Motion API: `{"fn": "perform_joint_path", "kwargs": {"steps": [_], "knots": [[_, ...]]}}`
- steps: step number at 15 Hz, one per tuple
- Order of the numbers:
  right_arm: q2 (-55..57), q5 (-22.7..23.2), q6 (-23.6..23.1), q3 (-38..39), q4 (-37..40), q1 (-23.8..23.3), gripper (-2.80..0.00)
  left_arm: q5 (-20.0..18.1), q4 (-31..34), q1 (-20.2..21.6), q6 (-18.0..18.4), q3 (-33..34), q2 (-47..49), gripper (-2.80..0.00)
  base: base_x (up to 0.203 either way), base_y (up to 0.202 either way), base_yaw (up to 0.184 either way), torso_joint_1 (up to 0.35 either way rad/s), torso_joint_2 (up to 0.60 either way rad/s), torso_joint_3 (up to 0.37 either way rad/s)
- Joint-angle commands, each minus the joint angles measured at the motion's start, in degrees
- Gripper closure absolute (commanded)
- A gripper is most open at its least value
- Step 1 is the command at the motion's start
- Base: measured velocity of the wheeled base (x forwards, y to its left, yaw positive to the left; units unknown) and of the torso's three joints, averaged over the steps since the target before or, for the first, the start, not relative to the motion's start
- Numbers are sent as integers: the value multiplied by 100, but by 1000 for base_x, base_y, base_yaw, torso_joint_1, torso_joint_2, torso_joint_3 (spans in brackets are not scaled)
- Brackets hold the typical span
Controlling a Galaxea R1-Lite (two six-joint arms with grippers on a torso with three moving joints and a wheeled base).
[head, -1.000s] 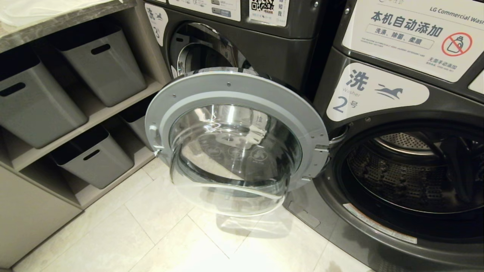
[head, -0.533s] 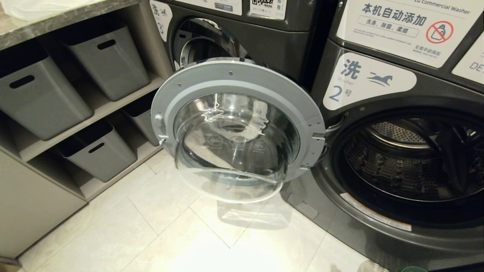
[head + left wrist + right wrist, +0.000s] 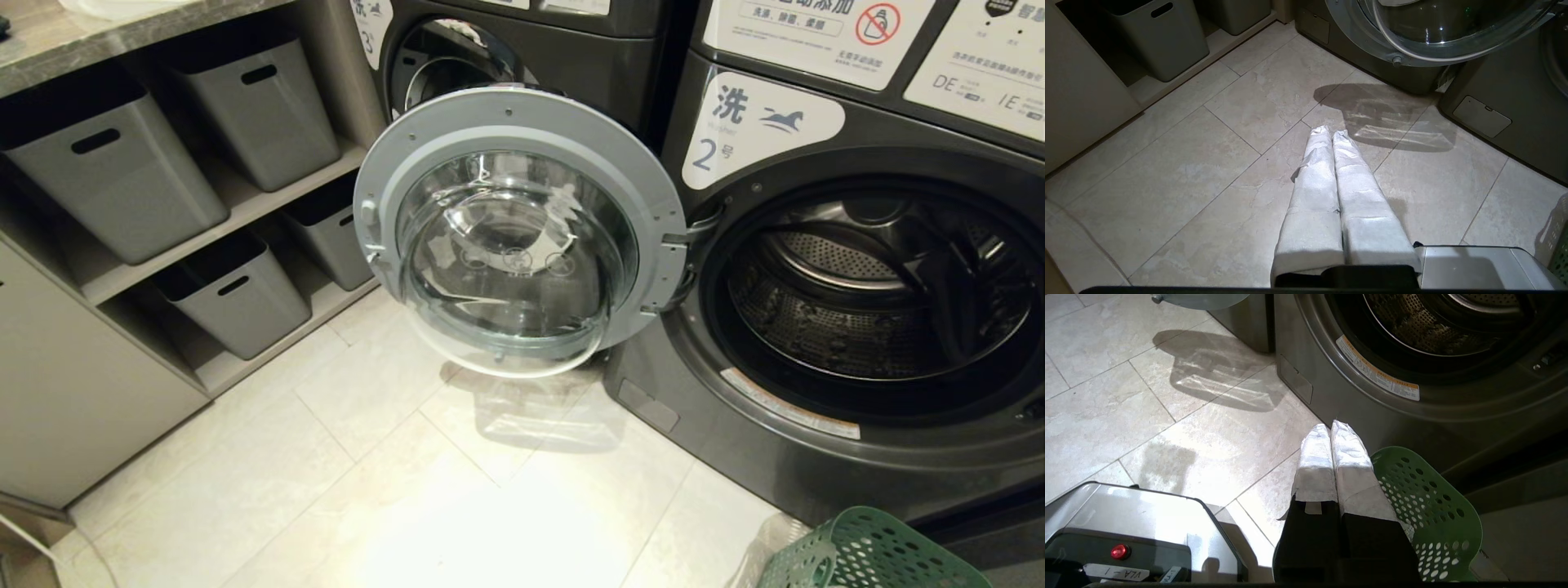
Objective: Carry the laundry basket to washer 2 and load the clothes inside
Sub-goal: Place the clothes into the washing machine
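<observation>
Now that your view has dropped, the laundry basket point(image 3: 865, 555) shows on the floor just before washer 2 point(image 3: 857, 343), its door point(image 3: 522, 229) swung wide. Your left gripper point(image 3: 1329, 132) and right gripper point(image 3: 1329, 426) hang closed, empty; loading is next.

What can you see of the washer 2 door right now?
The washer 2 door stands swung wide open, hinged at its right edge beside the drum opening. It has a grey ring frame around a bulging clear glass bowl, a latch on its left edge. It hangs above the tile floor, casting a shadow. Nothing touches it.
</observation>
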Motion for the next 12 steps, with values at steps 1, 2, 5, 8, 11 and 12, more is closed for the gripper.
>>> {"fn": "perform_joint_path", "kwargs": {"steps": [1,2,5,8,11,12], "knots": [[0,4,-11,1,4,2,0,4,-5,0,-4,9,4,0,-193,0,2,-2,7,3],[0,4,-4,1,4,2,0,8,-5,0,-19,7,0,0,-196,0,1,7,-2,2],[0,-5,5,1,4,2,0,1,-5,0,-11,9,0,0,-105,0,-3,-2,0,2],[0,-101,189,-1,4,2,0,3,-5,0,-11,9,5,0,0,0,0,0,0,0],[0,-185,212,-30,1,2,0,10,-5,0,-11,9,0,0,0,0,0,0,0,0],[48,-200,210,-163,25,2,0,1,-5,0,-11,9,0,0,0,0,0,0,0,0]]}}
